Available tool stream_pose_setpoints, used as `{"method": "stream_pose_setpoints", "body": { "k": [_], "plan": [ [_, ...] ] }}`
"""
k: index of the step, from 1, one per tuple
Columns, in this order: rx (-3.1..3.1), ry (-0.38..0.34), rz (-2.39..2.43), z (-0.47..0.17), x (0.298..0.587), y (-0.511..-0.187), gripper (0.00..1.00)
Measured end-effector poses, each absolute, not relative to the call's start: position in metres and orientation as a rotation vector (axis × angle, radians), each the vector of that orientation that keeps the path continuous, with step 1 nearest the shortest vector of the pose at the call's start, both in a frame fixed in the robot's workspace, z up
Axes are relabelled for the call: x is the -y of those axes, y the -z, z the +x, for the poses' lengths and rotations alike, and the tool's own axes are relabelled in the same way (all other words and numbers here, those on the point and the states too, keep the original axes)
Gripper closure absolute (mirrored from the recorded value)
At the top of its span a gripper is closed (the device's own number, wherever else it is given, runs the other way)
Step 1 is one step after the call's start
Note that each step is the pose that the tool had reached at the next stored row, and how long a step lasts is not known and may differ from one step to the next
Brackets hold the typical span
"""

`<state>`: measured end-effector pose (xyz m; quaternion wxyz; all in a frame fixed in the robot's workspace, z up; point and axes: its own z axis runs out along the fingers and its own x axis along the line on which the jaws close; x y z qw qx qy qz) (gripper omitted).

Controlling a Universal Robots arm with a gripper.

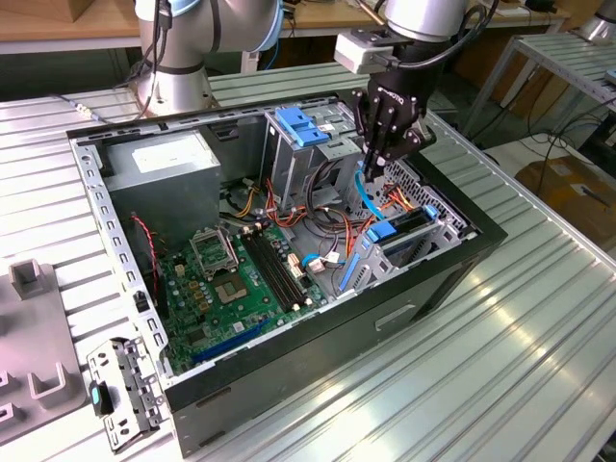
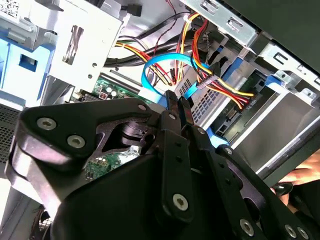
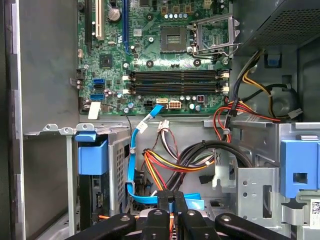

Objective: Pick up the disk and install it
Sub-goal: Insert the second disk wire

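The disk (image 1: 405, 241) sits in the lower drive cage at the exterior view's right side of the open computer case (image 1: 318, 337), framed by blue rails. One blue rail end (image 3: 92, 153) shows in the first wrist view. My gripper (image 1: 372, 169) reaches down into the case just beside that cage, above the disk's inner end. Its fingertips (image 3: 165, 199) are pressed close together with a flat blue data cable (image 3: 134, 150) pinched between them. In the second wrist view the gripper (image 2: 176, 103) stands in front of the same blue cable loop (image 2: 150, 67).
Red, yellow and black power wires (image 3: 175, 160) crowd the space around the fingers. The green motherboard (image 1: 236, 279) lies on the case floor. A grey power-supply box (image 1: 159, 164) and an upper cage with a blue latch (image 1: 303, 125) stand behind. Grey fixtures (image 1: 29, 337) lie on the table.
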<state>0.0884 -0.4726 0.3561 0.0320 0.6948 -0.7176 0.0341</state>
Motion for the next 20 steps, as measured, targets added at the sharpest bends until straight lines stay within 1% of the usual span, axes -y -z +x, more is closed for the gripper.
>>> {"method": "stream_pose_setpoints", "body": {
  "k": [13,16,20],
  "plan": [
    [2.21,-0.105,2.14,0.088,0.475,-0.356,0.84],
    [2.21,-0.105,2.14,0.088,0.48,-0.356,0.84],
    [2.21,-0.105,2.139,0.088,0.498,-0.355,0.84]
  ]
}}
